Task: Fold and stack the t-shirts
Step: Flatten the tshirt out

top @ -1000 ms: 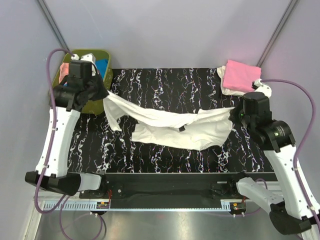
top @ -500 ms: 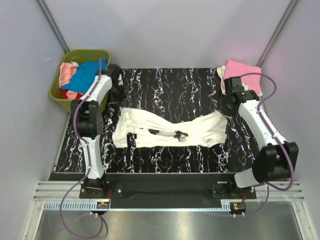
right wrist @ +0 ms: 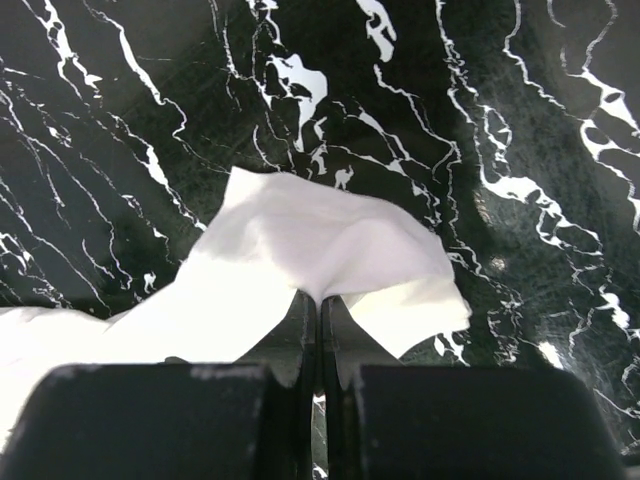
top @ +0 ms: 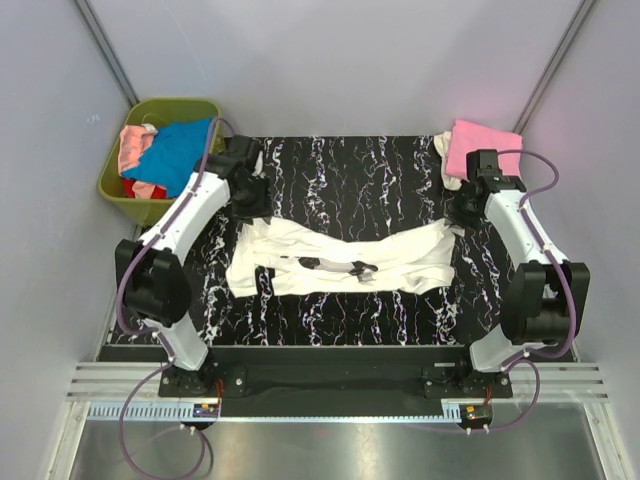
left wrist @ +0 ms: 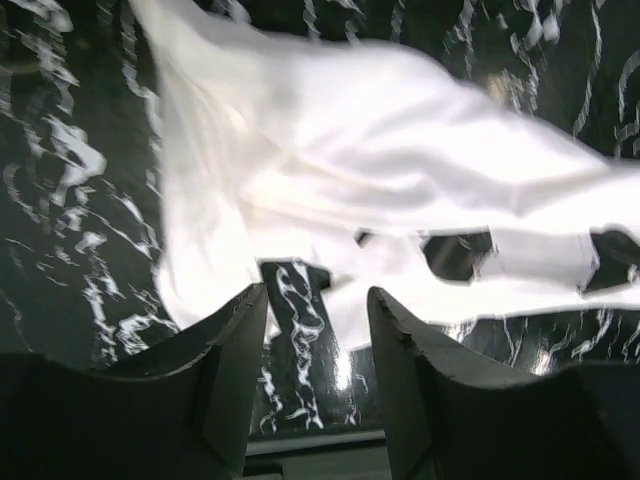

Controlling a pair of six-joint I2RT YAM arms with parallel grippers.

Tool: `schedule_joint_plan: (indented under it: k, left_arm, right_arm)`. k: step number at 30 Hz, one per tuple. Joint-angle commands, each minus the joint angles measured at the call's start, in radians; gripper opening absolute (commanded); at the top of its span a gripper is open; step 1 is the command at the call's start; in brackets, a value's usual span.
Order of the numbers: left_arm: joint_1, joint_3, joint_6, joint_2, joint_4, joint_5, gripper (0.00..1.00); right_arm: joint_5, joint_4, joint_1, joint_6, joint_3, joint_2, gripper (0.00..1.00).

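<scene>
A white t-shirt (top: 340,262) lies rumpled and drawn out across the middle of the black marbled worktop (top: 350,170) (dark marks show near its middle). The right hand (right wrist: 318,305) is pinched tight on the shirt's right corner. The left hand (left wrist: 316,360) hovers at the shirt's left end, fingers partly apart, holding nothing. A folded pink t-shirt (top: 483,148) sits at the far right corner.

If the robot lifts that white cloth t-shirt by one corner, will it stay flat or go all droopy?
Probably droopy: the white cloth t-shirt lies wrinkled and bunched on the black marbled table. It looks thin and light, since its corner crumples where the right gripper pinches it. It probably won't roll or tip.
</scene>
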Motion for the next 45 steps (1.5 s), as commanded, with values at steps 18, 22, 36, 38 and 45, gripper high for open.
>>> schedule_joint_plan:
  k: [18,22,36,38,45]
  left_arm:
    - [0.142,-0.364,-0.019,0.097,0.318,0.165,0.32]
    - [0.269,-0.388,0.004,0.056,0.285,0.113,0.29]
    - [0.227,-0.418,-0.030,-0.073,0.351,0.122,0.29]
    - [0.211,-0.392,-0.035,-0.064,0.357,0.116,0.31]
    - [0.194,-0.350,-0.025,0.022,0.372,0.110,0.31]
  right_arm:
    - [-0.109,0.106,0.003,-0.005,-0.091,-0.076,0.00]
    - [-0.107,0.106,0.002,-0.010,-0.095,-0.082,0.00]
    - [-0.115,0.115,0.003,-0.006,-0.099,-0.088,0.00]
    - [-0.113,0.114,0.003,-0.009,-0.101,-0.090,0.00]
    - [-0.113,0.112,0.003,-0.012,-0.101,-0.094,0.00]
